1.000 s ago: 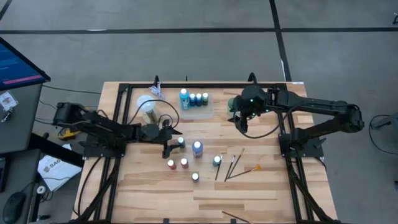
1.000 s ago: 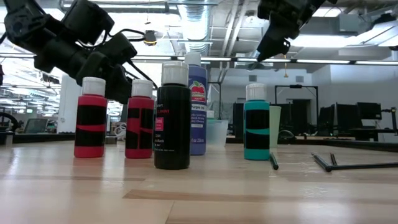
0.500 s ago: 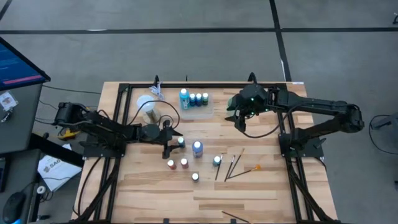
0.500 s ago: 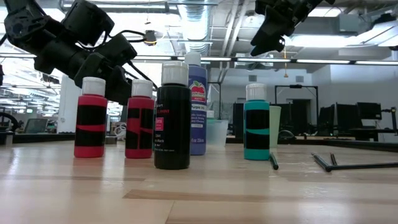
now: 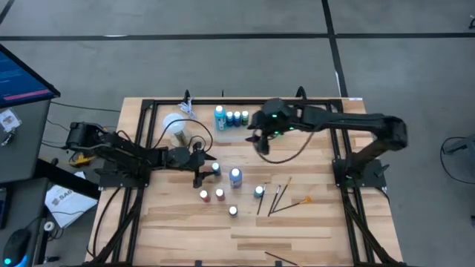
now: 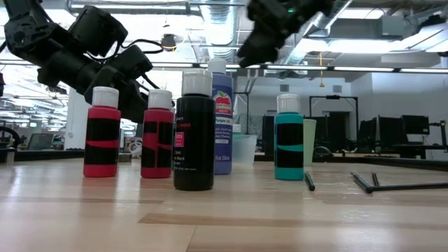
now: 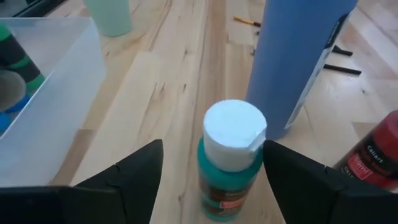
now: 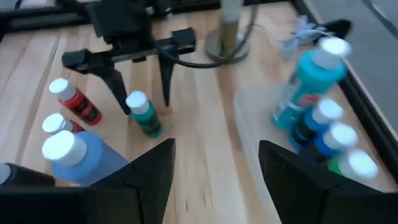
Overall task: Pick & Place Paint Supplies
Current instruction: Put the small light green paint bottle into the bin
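The left pincer (image 7: pixel 211 171) is held low over the counter (image 5: pixel 312 222), spread wide around a teal bottle (image 7: pixel 230 158). The right pincer (image 8: pixel 214 180), raised beside the tray (image 5: pixel 237 133) at its 3 o'clock, is seen open and empty.

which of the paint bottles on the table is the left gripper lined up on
The small teal bottle with the white cap: it stands between the left gripper's open fingers, beside the tall blue bottle. The red bottles stand apart, nearer the table's front.

Both arms are matte black, jointed, trailing looped black cables – the right arm (image 5: pixel 349 122) shows a small green light – fingers (image 7: pixel 134 177) dark, tapered
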`<state>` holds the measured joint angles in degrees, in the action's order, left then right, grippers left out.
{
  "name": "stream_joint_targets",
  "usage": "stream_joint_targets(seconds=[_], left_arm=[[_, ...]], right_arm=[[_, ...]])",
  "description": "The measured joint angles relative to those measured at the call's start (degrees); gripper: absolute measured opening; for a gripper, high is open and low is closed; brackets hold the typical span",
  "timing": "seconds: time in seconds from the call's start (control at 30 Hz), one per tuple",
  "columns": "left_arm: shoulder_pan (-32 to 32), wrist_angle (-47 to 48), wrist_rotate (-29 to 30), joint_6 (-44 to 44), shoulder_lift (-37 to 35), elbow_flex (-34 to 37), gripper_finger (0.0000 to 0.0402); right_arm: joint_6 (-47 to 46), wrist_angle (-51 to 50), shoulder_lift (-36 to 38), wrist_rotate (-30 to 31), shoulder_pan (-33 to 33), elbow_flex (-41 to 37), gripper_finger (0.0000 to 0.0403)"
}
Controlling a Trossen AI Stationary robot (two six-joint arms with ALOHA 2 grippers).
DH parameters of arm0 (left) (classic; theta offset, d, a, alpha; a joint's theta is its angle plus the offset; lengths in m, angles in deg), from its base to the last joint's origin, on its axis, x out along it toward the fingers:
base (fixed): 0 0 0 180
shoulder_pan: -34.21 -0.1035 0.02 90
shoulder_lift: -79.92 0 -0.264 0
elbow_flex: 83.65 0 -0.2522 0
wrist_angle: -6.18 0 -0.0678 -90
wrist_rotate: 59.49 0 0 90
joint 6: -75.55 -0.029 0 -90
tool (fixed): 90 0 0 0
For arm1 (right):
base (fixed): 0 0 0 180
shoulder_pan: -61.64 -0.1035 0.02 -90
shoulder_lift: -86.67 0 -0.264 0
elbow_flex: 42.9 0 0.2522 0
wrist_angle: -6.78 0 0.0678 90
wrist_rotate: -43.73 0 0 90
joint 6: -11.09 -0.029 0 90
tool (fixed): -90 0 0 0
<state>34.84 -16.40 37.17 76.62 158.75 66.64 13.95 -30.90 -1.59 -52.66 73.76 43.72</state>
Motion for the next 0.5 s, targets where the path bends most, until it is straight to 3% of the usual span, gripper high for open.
stream_joint_targets(seconds=[0.5], left_arm=[[0.0, -1.9, 0.2, 0.5, 0.0, 1.5, 0.0258]], right_arm=[[5.3, -5.0, -24.9, -5.6, -6.2, 21.4, 0.0226]])
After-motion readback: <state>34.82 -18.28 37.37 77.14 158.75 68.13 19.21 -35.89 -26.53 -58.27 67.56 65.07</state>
